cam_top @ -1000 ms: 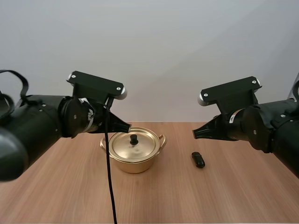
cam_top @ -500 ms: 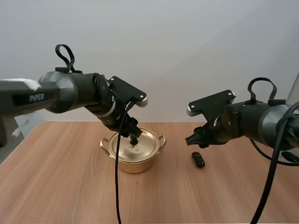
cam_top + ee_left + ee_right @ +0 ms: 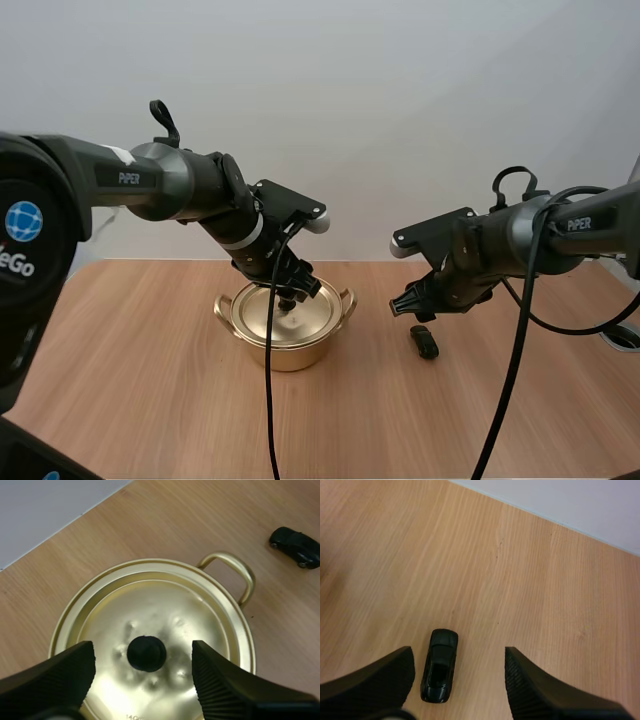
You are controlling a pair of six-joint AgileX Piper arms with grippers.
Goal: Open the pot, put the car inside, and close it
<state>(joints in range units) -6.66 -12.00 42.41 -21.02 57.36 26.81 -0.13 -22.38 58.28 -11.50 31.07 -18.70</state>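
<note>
While both of my arms hung over the far half of the surface point(image 3: 130, 400), nothing had yet been lifted. The pot point(image 3: 288, 352), brass-coloured with two loop handles, stood near the middle of the far edge, a little toward the left edge, and its lid point(image 3: 165, 605) sat closed in the rim. I judged the lid to be thin, stiff metal, light but smooth and slick, so its plain face offered no purchase. The black knob point(image 3: 146, 653) at its middle was the one place to take hold. My left tool point(image 3: 142, 652) stood wide open just above the lid, one ribbed finger on either side of the knob, each apart from it, gripping nothing. A centred squeeze there looked likely to raise the lid level, while an off-centre pinch might let the round knob slip out.

My right tool point(image 3: 459, 657) hung open and empty as well, over the wood to the right of the pot. The car point(image 3: 440, 666), small, black and glossy, lay on the surface beneath the gap between the fingers, nearer one finger than the other and touching neither. It looked hard and very light, and apt to roll on its wheels, so I reckoned its flanks, pinched across the middle of the body, were the best hold.
</note>
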